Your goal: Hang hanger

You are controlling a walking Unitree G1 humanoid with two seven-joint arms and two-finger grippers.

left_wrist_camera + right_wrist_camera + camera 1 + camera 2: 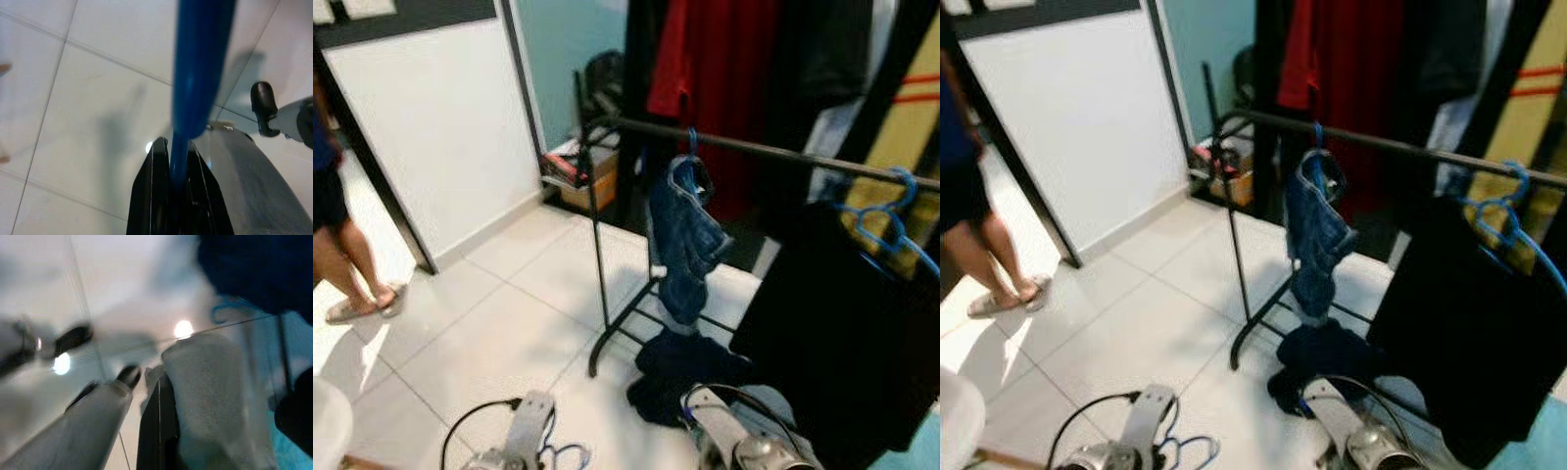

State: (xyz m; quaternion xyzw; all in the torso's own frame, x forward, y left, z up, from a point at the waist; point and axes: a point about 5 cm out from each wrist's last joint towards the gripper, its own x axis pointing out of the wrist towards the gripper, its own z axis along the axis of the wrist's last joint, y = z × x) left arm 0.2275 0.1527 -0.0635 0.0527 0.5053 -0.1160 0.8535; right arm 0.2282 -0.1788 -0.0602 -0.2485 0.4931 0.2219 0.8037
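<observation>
- Gripping a blue hanger (198, 73), the left gripper (178, 188) has its two black fingers (149, 196) pressed against the hanger's bar from either side, above pale floor tiles (98, 73).
- In the head views the left arm (524, 431) sits low at the frame's bottom edge, with a blue loop of the hanger (570, 455) just beside it near the floor.
- The right arm (744, 441) is low too, beside a dark heap of cloth (680, 377) lying on the tiles at the foot of the rack.
- The right wrist view is blurred; one black finger (156, 431) lies against a pale grey cloth (210, 396), and I cannot tell whether the gripper is closed or spread.
- A black rail (754, 147) runs across ahead of the robot.
- A denim garment (685, 235) hangs from the rail on a blue hook.
- Further right, a black garment (842, 333) hangs on another blue hanger (886, 220).
- Red and dark clothes (724, 69) hang behind the rail.
- A person's legs in sandals (352, 274) stand at the far left by a white panel (440, 127).
</observation>
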